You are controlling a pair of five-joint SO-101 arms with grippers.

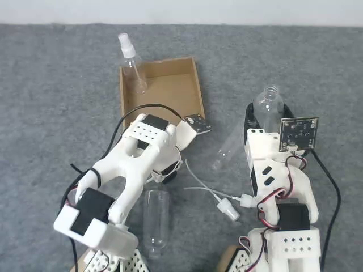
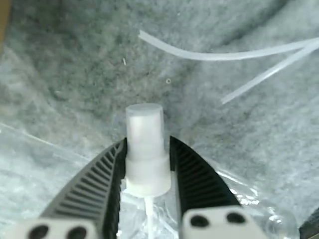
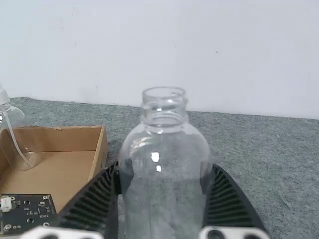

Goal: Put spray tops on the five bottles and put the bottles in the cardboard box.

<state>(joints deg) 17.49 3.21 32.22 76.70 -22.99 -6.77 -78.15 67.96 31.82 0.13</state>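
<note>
Grey carpet [image 1: 57, 85] bench: one capped bottle [image 1: 133, 68] stands in the cardboard box [image 1: 161, 62], my left gripper [image 2: 147, 152] pinches a spray top [image 2: 144, 122], my right gripper [image 3: 164, 177] clasps an upright uncapped bottle [image 3: 163, 139], so I judge most capping and boxing remains

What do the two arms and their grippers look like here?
Both arms are white plastic shells with black motor blocks. The left arm trails a black cable; the right arm carries red and white wires. Each wrist bears a bare circuit board. The left gripper and right gripper have black ribbed fingers.
</note>
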